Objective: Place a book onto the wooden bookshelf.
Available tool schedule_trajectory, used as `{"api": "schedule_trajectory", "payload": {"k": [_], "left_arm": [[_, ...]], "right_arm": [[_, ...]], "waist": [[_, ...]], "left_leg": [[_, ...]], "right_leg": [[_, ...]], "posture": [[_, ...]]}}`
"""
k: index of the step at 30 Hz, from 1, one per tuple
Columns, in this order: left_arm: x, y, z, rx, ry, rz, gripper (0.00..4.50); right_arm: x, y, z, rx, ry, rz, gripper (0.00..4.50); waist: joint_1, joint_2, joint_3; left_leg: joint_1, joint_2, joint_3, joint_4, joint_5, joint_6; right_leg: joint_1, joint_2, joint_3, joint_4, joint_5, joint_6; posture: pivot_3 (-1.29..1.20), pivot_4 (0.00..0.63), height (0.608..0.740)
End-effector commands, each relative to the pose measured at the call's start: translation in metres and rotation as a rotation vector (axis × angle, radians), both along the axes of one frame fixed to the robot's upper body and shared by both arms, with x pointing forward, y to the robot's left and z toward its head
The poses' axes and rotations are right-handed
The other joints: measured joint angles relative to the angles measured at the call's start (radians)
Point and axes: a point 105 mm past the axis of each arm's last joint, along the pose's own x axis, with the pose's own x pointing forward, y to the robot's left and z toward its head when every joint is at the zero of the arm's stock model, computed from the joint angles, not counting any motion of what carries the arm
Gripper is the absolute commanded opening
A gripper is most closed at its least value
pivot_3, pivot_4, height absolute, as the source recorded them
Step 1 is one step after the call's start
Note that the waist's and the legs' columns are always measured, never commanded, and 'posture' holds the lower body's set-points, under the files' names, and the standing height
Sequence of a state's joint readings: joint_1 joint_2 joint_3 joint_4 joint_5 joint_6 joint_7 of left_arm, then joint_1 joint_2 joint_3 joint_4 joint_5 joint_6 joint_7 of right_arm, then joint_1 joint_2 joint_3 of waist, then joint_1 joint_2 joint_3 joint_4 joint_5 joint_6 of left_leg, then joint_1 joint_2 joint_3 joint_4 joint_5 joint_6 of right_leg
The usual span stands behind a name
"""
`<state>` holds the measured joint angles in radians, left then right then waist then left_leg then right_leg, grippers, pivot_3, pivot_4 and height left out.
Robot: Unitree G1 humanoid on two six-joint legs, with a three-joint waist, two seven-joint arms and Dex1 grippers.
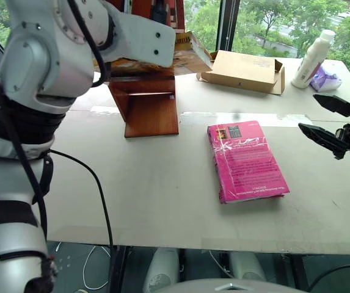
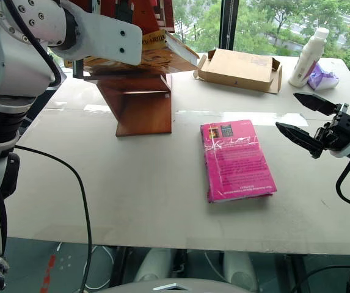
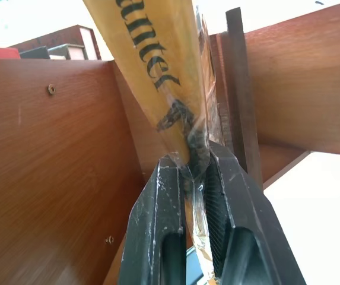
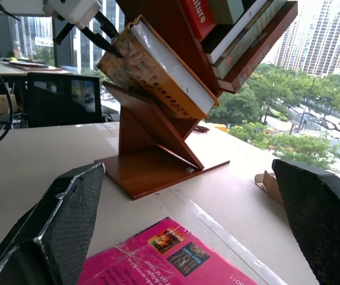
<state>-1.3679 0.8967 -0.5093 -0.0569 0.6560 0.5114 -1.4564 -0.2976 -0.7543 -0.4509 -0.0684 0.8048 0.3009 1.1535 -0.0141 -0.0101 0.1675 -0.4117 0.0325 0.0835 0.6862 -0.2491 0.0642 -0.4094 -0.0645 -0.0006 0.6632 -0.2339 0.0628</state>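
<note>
The robot's left arm hides part of the book (image 2: 162,46), and the wooden bookshelf (image 2: 139,101) runs past the top edge.

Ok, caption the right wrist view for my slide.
Left hand holds the book on the wooden bookshelf; open right hand waits above the pink book.

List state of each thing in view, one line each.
left gripper: shut on the book's edge
book: held tilted on a slanted shelf, not released
wooden bookshelf: upright on the table, other books on an upper shelf
right gripper: open, holding nothing
pink book: flat on the table
cardboard box: open
white bottle: upright, capped
</note>
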Motion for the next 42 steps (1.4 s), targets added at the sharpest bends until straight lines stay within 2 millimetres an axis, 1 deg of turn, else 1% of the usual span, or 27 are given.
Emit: {"api": "schedule_trajectory", "payload": {"k": [1,5,7,9,10,11,12,13,14,16,17,20,24,26,27,28,30,31,33,34,36,38,39,42], "left_arm": [[0.016,0.016,-0.017,-0.028,0.041,0.106,0.01],[0.027,0.012,-0.024,-0.048,0.046,0.126,0.01],[0.029,0.010,-0.026,-0.060,0.053,0.130,0.01],[0.028,0.009,-0.026,-0.078,0.059,0.126,0.97],[0.026,0.007,-0.023,-0.098,0.053,0.121,1.09],[0.025,0.006,-0.020,-0.110,0.047,0.118,1.58],[0.023,0.004,-0.016,-0.133,0.037,0.109,1.95],[0.019,0.003,-0.008,-0.169,0.022,0.102,2.07],[0.015,0.003,-0.002,-0.203,0.024,0.093,2.58],[0.004,0.008,0.008,-0.266,0.031,0.080,3.13],[-0.003,0.007,0.010,-0.314,0.053,0.061,3.55],[-0.031,0.003,0.024,-0.467,0.106,-0.037,3.55],[-0.069,-0.004,0.049,-0.693,0.103,-0.212,3.55],[-0.085,-0.004,0.053,-0.806,0.132,-0.265,3.55],[-0.094,-0.005,0.053,-0.867,0.168,-0.292,3.55],[-0.103,-0.007,0.049,-0.924,0.225,-0.326,3.55],[-0.115,-0.012,0.044,-0.980,0.301,-0.364,3.55],[-0.122,-0.014,0.041,-1.054,0.349,-0.402,3.55],[-0.128,-0.016,0.032,-1.202,0.441,-0.476,3.55],[-0.129,-0.015,0.020,-1.253,0.483,-0.493,3.55],[-0.127,-0.010,-0.006,-1.310,0.515,-0.466,3.55],[-0.126,-0.010,-0.021,-1.433,0.501,-0.493,3.55],[-0.124,-0.010,-0.033,-1.471,0.523,-0.469,3.55],[-0.121,-0.018,-0.062,-1.552,0.551,-0.403,3.55]], "right_arm": [[-0.008,-0.006,0.016,0.001,-0.054,-0.008,4.50],[-0.009,-0.009,0.018,0.008,-0.050,-0.007,4.50],[-0.010,-0.006,0.020,0.015,-0.054,0.006,4.50],[-0.010,-0.005,0.022,0.020,-0.057,0.015,4.50],[-0.010,-0.005,0.023,0.020,-0.056,0.021,4.50],[-0.011,-0.005,0.023,0.019,-0.055,0.024,4.50],[-0.011,-0.004,0.023,0.019,-0.055,0.027,4.50],[-0.011,-0.004,0.023,0.019,-0.054,0.030,4.50],[-0.011,-0.004,0.024,0.018,-0.053,0.031,4.50],[-0.011,-0.004,0.024,0.016,-0.050,0.035,4.50],[-0.011,-0.004,0.025,0.016,-0.049,0.037,4.50],[-0.012,-0.007,0.025,0.015,-0.044,0.038,4.50],[-0.014,-0.011,0.026,0.015,-0.029,0.036,4.50],[-0.015,-0.012,0.029,0.016,-0.027,0.038,4.50],[-0.016,-0.012,0.030,0.018,-0.026,0.040,4.50],[-0.017,-0.011,0.031,0.020,-0.026,0.043,4.50],[-0.018,-0.012,0.032,0.021,-0.025,0.045,4.50],[-0.018,-0.011,0.032,0.021,-0.024,0.047,4.50],[-0.021,-0.011,0.032,0.018,-0.019,0.050,4.50],[-0.022,-0.011,0.033,0.018,-0.018,0.051,4.50],[-0.025,-0.011,0.035,0.022,-0.019,0.052,4.50],[-0.027,-0.010,0.038,0.025,-0.021,0.053,4.50],[-0.027,-0.009,0.039,0.027,-0.020,0.054,4.50],[-0.028,-0.009,0.039,0.029,-0.014,0.050,4.50]], "waist": [[0.001,0.003,-0.002],[0.000,0.004,-0.002],[-0.003,0.004,-0.002],[-0.003,0.004,-0.003],[-0.003,0.004,-0.003],[-0.003,0.004,-0.002],[-0.002,0.004,-0.002],[-0.002,0.003,-0.001],[-0.001,0.000,0.000],[0.000,0.000,0.001],[0.000,0.000,0.001],[0.002,-0.001,0.001],[0.007,-0.001,0.001],[0.006,-0.001,0.001],[0.005,-0.001,0.001],[0.003,-0.001,0.001],[0.002,-0.001,0.001],[0.002,-0.001,0.001],[0.003,0.001,0.000],[0.004,0.002,-0.001],[-0.001,0.000,0.000],[-0.002,-0.003,0.002],[-0.002,-0.003,0.002],[0.000,-0.010,0.006]], "left_leg": [[0.000,0.000,0.000,0.000,0.000,0.000],[0.000,0.001,0.000,0.000,0.000,0.000],[-0.001,0.003,0.002,0.000,0.000,0.000],[0.000,0.004,0.003,-0.001,0.000,0.000],[0.000,0.004,0.003,-0.001,0.000,0.000],[0.000,0.004,0.003,-0.001,0.000,0.000],[-0.001,0.005,0.002,-0.001,0.000,0.000],[-0.001,0.005,0.003,-0.001,0.000,0.000],[-0.003,0.005,0.003,-0.001,0.000,0.000],[-0.006,0.006,0.004,-0.001,0.000,0.000],[-0.007,0.005,0.005,-0.001,0.000,0.000],[-0.010,0.005,0.004,-0.001,-0.002,0.001],[-0.021,0.005,0.003,-0.001,-0.001,0.000],[-0.021,0.005,0.003,-0.001,-0.001,-0.001],[-0.021,0.005,0.003,-0.001,-0.001,0.000],[-0.020,0.005,0.003,-0.001,-0.002,0.000],[-0.019,0.005,0.003,-0.001,-0.002,0.000],[-0.019,0.005,0.002,0.000,-0.002,0.000],[-0.019,0.005,0.002,0.000,-0.001,0.000],[-0.018,0.005,0.002,0.001,-0.001,0.000],[-0.015,0.004,0.001,0.001,-0.001,0.000],[-0.012,0.005,0.001,0.001,-0.001,-0.001],[-0.012,0.005,0.001,0.001,0.000,-0.002],[-0.004,0.005,0.001,0.000,0.000,-0.002]], "right_leg": [[0.000,0.000,0.000,0.000,0.000,0.000],[-0.001,0.002,0.002,0.001,0.000,-0.001],[-0.002,0.004,0.003,0.000,0.003,-0.004],[-0.003,0.007,0.006,0.000,0.004,-0.002],[-0.003,0.008,0.006,0.000,0.004,-0.002],[-0.003,0.009,0.006,0.000,0.004,-0.002],[-0.004,0.010,0.007,0.000,0.003,-0.004],[-0.005,0.010,0.007,0.000,0.003,-0.005],[-0.006,0.010,0.007,0.000,0.003,-0.005],[-0.008,0.010,0.008,-0.002,0.005,-0.002],[-0.009,0.010,0.009,-0.002,0.005,-0.001],[-0.011,0.010,0.010,-0.005,0.005,0.000],[-0.021,0.010,0.009,-0.006,0.004,0.000],[-0.021,0.010,0.009,-0.006,0.004,0.000],[-0.021,0.010,0.009,-0.006,0.004,0.000],[-0.021,0.010,0.009,-0.005,0.004,0.001],[-0.021,0.010,0.010,-0.004,0.004,0.001],[-0.020,0.010,0.009,-0.003,0.004,0.001],[-0.020,0.010,0.010,-0.002,0.004,0.001],[-0.019,0.010,0.010,-0.002,0.004,0.001],[-0.016,0.010,0.010,-0.001,0.004,0.001],[-0.013,0.011,0.011,-0.001,0.004,0.000],[-0.013,0.011,0.011,-0.002,0.004,0.001],[-0.005,0.011,0.011,-0.002,0.004,0.000]], "posture": [[0.00,0.150,0.740],[0.00,0.150,0.740],[0.00,0.150,0.740],[0.00,0.150,0.740],[0.00,0.150,0.740],[0.00,0.150,0.740],[0.00,0.150,0.740],[0.00,0.150,0.740],[0.00,0.150,0.740],[0.00,0.150,0.740],[0.00,0.150,0.740],[0.00,0.150,0.740],[0.00,0.150,0.740],[0.00,0.150,0.740],[0.00,0.150,0.740],[0.00,0.150,0.740],[0.00,0.150,0.740],[0.00,0.150,0.740],[0.00,0.150,0.740],[0.00,0.150,0.740],[0.00,0.150,0.740],[0.00,0.150,0.740],[0.00,0.150,0.740],[0.00,0.150,0.740]]}}
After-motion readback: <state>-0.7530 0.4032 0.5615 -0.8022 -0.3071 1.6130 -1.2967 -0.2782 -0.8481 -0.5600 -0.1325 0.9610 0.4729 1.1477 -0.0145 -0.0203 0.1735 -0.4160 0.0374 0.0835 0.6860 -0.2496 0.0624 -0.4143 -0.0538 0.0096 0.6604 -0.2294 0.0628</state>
